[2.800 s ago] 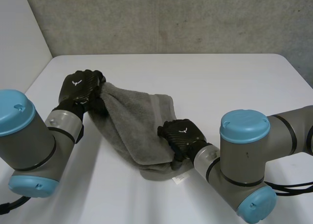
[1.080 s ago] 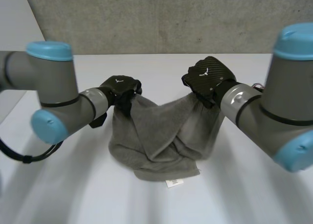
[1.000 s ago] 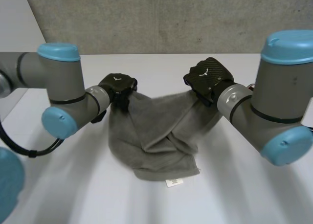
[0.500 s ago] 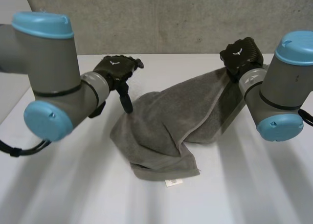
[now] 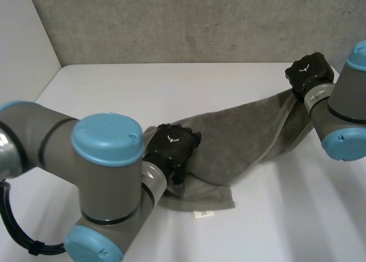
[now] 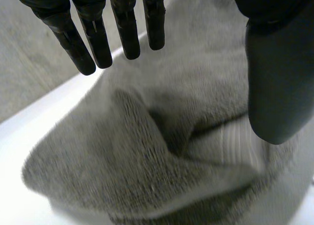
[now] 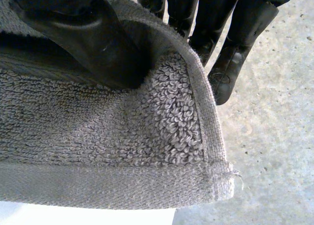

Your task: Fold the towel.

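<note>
Towel [image 5: 240,130] first, from the head view: it lies as a long grey band on the white tabletop [image 5: 114,90], its long axis running from the lower centre of the frame up to the upper right. My left hand [image 5: 171,150] sits over the low, bunched end just left of centre. My right hand [image 5: 309,73] is at the far upper right, holding the other end lifted off the tabletop. A small white label [image 5: 203,214] lies at the towel's lower edge.

From my left wrist, the left hand's fingers [image 6: 125,23] are straight and spread wide from the thumb, holding nothing. The towel [image 6: 147,151] is heaped in soft folds directly under my palm and past my fingertips, with bare tabletop beyond them.

From my right wrist, the right hand [image 7: 83,33] is clamped on a hemmed corner of the towel [image 7: 122,136], thumb on one face and fingers behind the other.

My judgement: one end is secured and the other is loose. The left hand is the nearer one to that loose end, which lies just below it, so the next move is a short drop and a closing of those fingers.
</note>
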You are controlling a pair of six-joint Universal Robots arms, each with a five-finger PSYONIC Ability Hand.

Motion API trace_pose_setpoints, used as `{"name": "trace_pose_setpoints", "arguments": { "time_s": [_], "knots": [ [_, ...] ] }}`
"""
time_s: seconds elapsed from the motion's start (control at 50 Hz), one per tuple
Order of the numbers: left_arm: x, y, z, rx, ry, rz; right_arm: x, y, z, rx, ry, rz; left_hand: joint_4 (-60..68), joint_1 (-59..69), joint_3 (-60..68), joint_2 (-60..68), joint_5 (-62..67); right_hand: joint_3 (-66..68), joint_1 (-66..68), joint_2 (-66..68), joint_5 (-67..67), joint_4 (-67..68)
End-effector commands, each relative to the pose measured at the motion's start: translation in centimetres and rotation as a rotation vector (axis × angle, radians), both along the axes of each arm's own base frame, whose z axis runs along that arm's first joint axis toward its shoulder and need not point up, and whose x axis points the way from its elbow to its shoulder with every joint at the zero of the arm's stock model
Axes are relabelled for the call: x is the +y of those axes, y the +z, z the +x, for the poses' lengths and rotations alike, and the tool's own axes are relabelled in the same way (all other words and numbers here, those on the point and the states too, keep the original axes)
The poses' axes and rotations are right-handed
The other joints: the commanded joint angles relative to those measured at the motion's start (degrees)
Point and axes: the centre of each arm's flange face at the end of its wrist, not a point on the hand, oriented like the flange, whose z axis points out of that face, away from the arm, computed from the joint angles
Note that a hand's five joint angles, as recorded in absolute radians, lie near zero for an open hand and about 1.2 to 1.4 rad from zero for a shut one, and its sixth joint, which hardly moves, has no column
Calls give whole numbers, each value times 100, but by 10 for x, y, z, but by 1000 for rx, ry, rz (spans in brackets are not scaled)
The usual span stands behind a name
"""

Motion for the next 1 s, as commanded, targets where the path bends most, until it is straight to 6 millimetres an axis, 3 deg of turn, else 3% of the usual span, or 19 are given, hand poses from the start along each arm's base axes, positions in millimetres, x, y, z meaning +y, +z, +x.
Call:
{"name": "trace_pose_setpoints", "arguments": {
  "time_s": [0.02, 0.38, 0.52, 0.68, 1.0],
  "knots": [
    [11, -20, 1, -62, 14, 49, -2, 2, -2, 20, -3, -10, -186, -201, -179, -206, -1227, 375, 410, 473, 311, 369],
    [53, -41, -14, -113, -106, 74, 0, -4, -1, 51, 3, -1, -169, -185, -162, -189, -1210, 375, 410, 473, 311, 369],
    [48, -49, -20, -121, -100, 74, 2, -7, 2, 57, 11, 8, 66, 51, 73, 46, -975, 375, 410, 473, 311, 369],
    [45, -50, -24, -115, -100, 68, 3, -13, 3, 63, 13, 23, 1630, 1614, 1637, 1610, 589, 375, 410, 473, 311, 369],
    [42, -57, -25, -124, -96, 76, 3, -25, 3, 78, 15, 50, 2202, 2187, 2209, 2182, 1161, 375, 410, 473, 311, 369]
  ]
}}
